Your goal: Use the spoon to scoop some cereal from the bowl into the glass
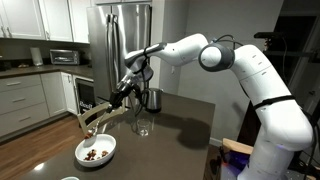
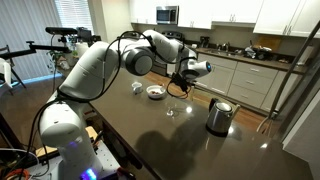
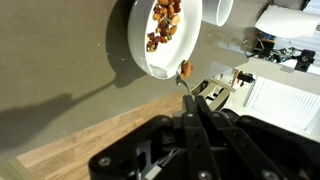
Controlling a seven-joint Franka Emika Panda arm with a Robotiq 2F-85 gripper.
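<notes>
A white bowl point(image 1: 96, 152) point(image 2: 155, 92) point(image 3: 150, 55) holding brown and reddish cereal point(image 3: 165, 22) point(image 1: 94, 154) sits near the corner of the dark table. My gripper point(image 3: 193, 99) point(image 1: 112, 104) point(image 2: 181, 84) is shut on the thin handle of the spoon point(image 3: 185, 72) point(image 1: 95, 119). The spoon points away from the jaws, and its tip, carrying a brown piece, hangs over the bowl's rim. The small clear glass point(image 1: 144, 126) point(image 2: 171, 108) stands on the table beside the bowl, apart from the spoon.
A steel kettle point(image 1: 153, 98) point(image 2: 219, 116) stands beyond the glass. A small white cup point(image 2: 136, 87) point(image 3: 220, 8) sits next to the bowl. The table edge point(image 1: 70, 170) runs close to the bowl, with wooden floor below.
</notes>
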